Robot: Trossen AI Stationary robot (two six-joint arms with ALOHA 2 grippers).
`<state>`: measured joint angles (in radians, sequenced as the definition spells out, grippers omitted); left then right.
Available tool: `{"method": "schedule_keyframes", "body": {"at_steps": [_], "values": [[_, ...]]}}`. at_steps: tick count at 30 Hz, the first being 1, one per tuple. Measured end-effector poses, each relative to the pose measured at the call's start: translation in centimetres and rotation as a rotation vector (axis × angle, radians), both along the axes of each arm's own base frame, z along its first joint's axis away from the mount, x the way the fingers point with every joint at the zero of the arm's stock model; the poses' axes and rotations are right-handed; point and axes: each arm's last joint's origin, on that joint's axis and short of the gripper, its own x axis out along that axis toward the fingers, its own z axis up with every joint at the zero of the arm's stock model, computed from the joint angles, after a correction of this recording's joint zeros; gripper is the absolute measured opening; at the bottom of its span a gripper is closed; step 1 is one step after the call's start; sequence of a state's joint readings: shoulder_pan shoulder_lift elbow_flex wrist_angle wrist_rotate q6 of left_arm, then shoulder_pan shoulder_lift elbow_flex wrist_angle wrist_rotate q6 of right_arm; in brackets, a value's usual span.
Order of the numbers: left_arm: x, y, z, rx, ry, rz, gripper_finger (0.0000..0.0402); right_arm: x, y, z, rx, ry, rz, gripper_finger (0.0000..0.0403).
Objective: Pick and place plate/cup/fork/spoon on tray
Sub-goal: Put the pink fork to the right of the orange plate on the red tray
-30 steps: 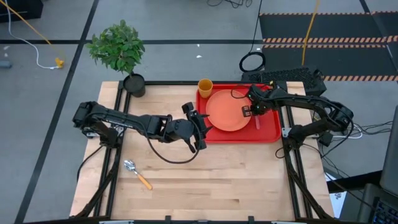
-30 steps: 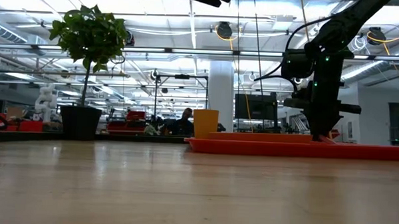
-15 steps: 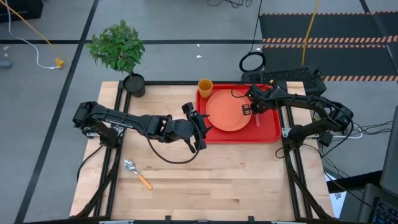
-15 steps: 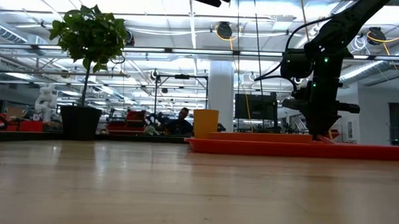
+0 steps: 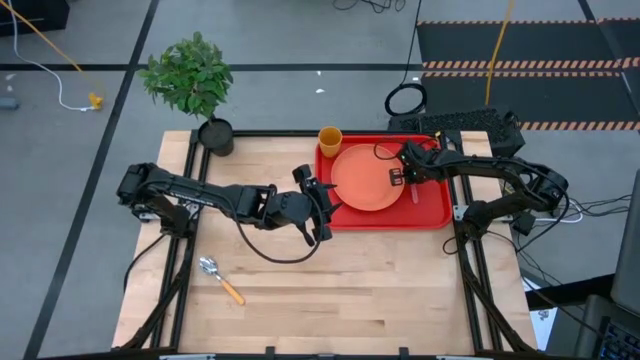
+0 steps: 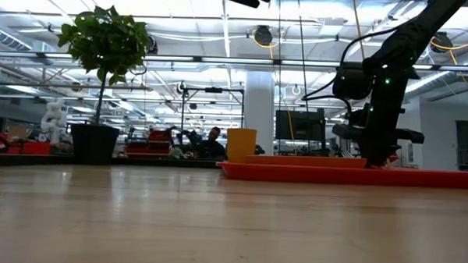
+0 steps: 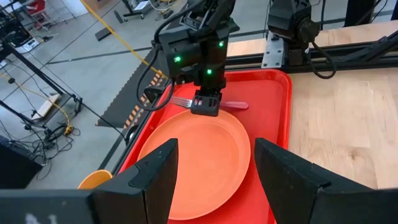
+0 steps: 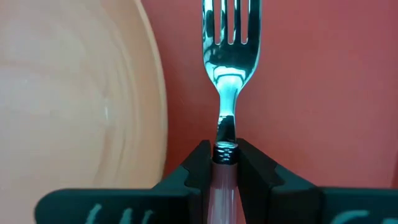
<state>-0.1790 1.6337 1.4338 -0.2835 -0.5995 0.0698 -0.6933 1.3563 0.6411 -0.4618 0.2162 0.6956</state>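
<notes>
Holding the fork (image 8: 225, 93) by the top of its pink handle, my right gripper (image 8: 226, 163) is closed on it low over the tray (image 5: 436, 212), just beside the plate (image 5: 362, 180). Its long axis runs straight out from my fingers, tines ahead, alongside the plate's rim. My left gripper (image 7: 214, 165) waits open at the plate's other side; the spoon (image 5: 219, 278) lies nearer that arm.

Robotics lab — wooden table (image 5: 330, 270) on a frame, hazard-striped mats (image 5: 530, 66), open industrial hall
</notes>
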Motion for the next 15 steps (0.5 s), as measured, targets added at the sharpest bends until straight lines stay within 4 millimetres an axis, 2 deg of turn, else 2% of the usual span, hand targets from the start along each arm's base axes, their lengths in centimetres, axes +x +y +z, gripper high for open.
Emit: {"method": "schedule_keyframes", "body": {"at_steps": [5, 15], "values": [[0.0, 0.0, 0.01, 0.0, -0.001, 0.0, 0.0214, -0.11, -0.14, 0.06, -0.051, 0.028, -0.054, 0.0044], [0.0, -0.01, 0.01, 0.001, 0.0, -0.001, 0.0214, -0.1, -0.13, 0.05, -0.048, 0.022, -0.061, 0.0044]]}}
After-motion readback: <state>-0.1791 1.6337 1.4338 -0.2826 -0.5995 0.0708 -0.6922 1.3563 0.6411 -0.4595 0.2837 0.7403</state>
